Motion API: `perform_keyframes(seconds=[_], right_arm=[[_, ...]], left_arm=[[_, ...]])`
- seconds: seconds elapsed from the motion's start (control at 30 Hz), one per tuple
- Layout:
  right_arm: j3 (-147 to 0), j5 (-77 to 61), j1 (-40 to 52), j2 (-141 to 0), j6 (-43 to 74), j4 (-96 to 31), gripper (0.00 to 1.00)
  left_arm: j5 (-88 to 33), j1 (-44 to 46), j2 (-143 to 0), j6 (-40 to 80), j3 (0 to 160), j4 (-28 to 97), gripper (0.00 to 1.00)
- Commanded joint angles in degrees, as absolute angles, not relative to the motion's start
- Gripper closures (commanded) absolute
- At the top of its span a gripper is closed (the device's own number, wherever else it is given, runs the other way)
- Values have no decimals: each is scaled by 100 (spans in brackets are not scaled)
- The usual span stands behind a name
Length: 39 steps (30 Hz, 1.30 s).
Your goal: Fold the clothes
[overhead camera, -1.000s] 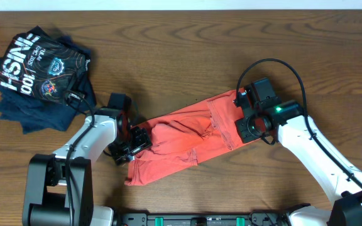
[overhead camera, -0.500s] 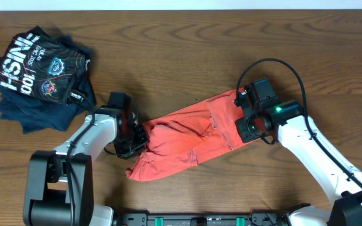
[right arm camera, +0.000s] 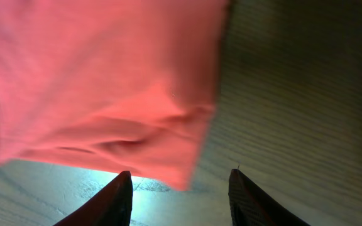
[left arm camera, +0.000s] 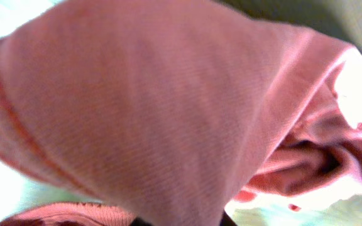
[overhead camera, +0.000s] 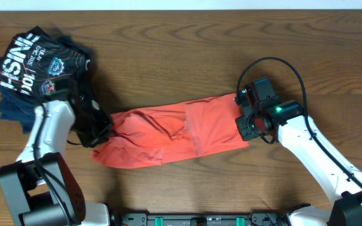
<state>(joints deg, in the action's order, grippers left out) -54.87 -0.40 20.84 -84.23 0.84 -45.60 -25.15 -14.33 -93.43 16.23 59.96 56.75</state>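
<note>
The clothes point(overhead camera: 162, 135) are one red-orange T-shirt, stretched into a long wrinkled band across the middle of the table. At its left end my left gripper point(overhead camera: 99, 133) is shut on the bunched cloth. In the left wrist view the shirt point(left arm camera: 168, 94) fills the frame and hides the fingers. My right gripper point(overhead camera: 242, 125) sits at the shirt's right end. Its two dark fingers point(right arm camera: 121, 194) stand apart in the right wrist view, and a corner of the shirt point(right arm camera: 93, 81) reaches down between the tips without being pinched.
A pile of dark shirts with white lettering point(overhead camera: 39, 69) lies at the back left, close behind my left arm. Bare wooden table point(overhead camera: 181, 56) runs behind the shirt. A black cable point(overhead camera: 275, 63) loops above the right wrist.
My left gripper has shut on the shirt's left end and pulled it well to the left, drawing the shirt out longer and flatter. The right arm has not moved.
</note>
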Motion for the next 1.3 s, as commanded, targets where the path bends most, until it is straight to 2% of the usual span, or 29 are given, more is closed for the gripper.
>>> perform_keyframes(seconds=[0.0,0.23,0.57,0.87,1.07,1.27], right_arm=[[-5463,36,1968,-8401,165,-4558,52],[-5463,405,1857,-8458,346,-4560,51],[-5461,204,1555,-9583,252,-4145,58],[-5461,-86,1638,-10560,255,-3590,59],[-5463,-89,1715,-10720,255,-3544,59],[-5463,-91,1728,-10720,255,-3548,59]], left_arm=[[-2718,-1492,-9247,1485,6488,5979,94],[-3715,-808,-9240,1514,6895,6018,94],[-4733,-64,-9240,2115,7039,5286,94],[-5063,709,-9218,2801,7043,4530,94],[-5074,1240,-9155,3299,7050,3822,94],[-4416,1944,-9157,3660,7050,3181,94]])
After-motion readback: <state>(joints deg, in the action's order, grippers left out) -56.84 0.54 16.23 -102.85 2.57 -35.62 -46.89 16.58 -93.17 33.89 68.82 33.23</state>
